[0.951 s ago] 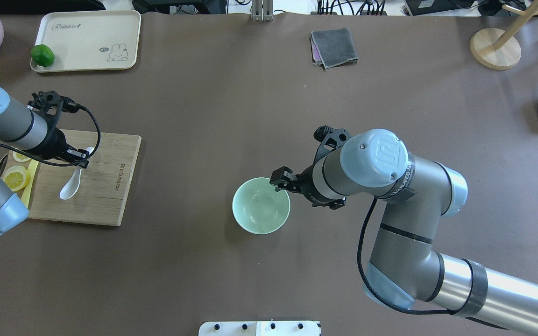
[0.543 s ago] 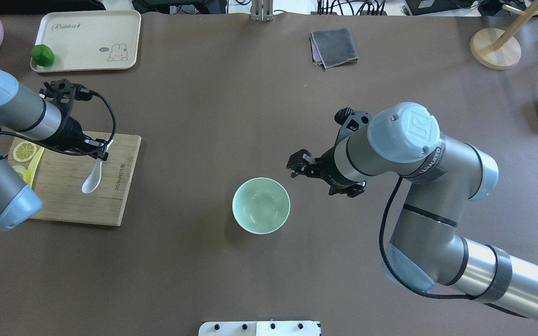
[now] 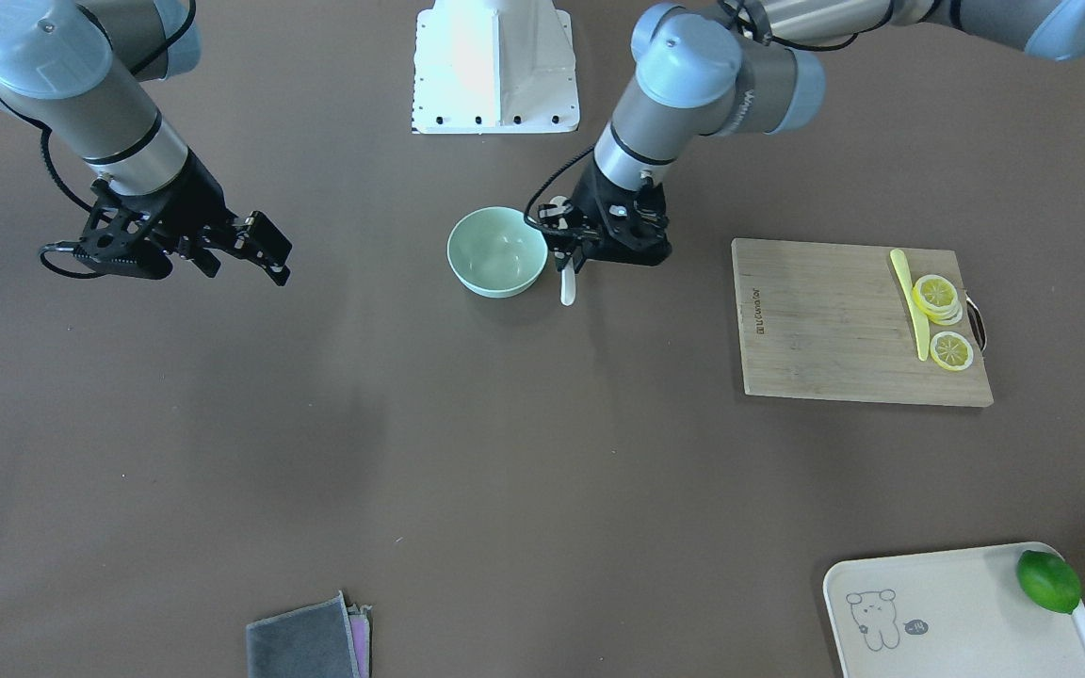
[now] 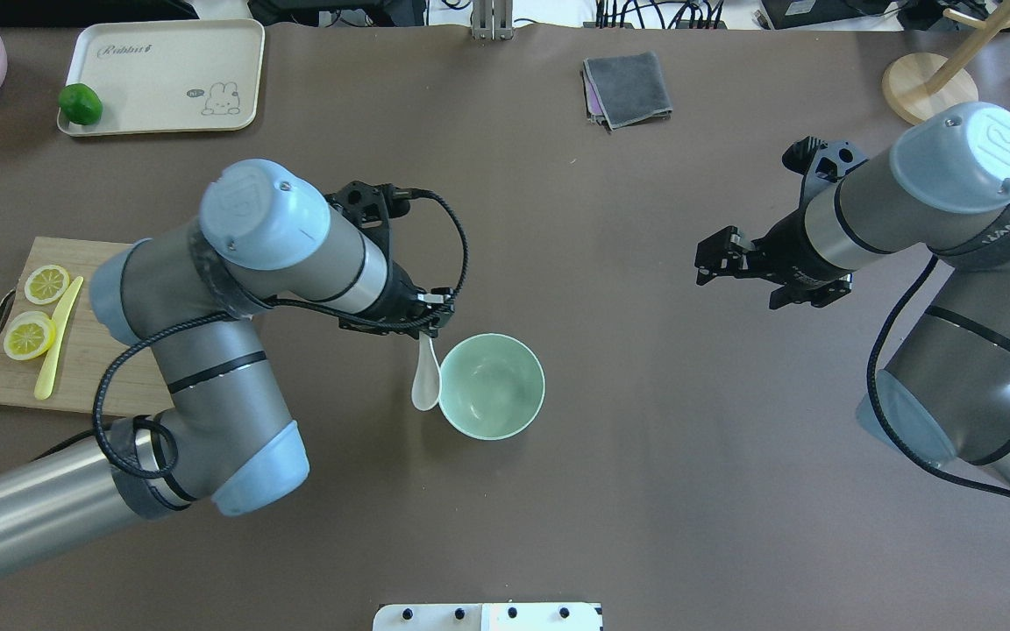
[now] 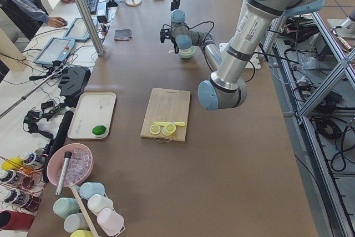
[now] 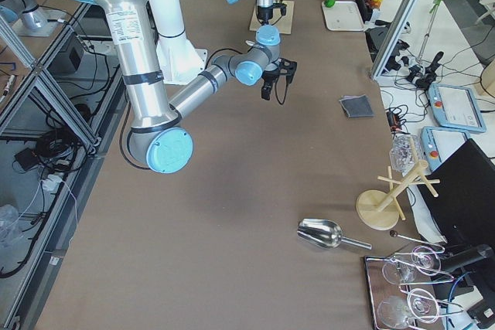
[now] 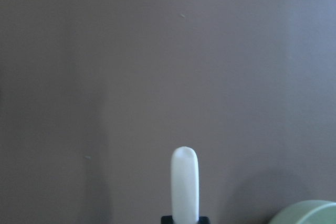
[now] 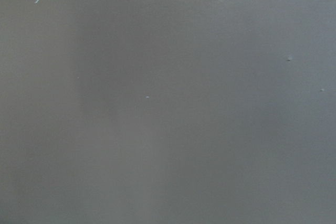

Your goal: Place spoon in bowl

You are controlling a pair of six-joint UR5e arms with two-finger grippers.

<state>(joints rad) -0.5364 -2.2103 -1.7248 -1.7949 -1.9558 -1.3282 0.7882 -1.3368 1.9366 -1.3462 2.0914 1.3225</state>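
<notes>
One spoon (image 4: 425, 386) is clamped by its handle in the left gripper (image 4: 429, 326), scoop hung just left of the bowl (image 4: 514, 386), so it could be dropped onto the table (image 4: 558, 219) if released here; the right gripper (image 4: 705, 263) is spread empty, far right.

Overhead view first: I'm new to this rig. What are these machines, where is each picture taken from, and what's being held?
It is one robot with two arms at a brown table, and each arm ends in a two-finger gripper. One camera looks down from behind the robot and one faces it. Two watch from the table's ends, and one sits on each wrist.

The left gripper holds the spoon by its handle, just beside the bowl, not in it. The right gripper is open and empty.

Also there: a board with lemon slices and a knife, a tray with a lime, and a cloth.
</notes>
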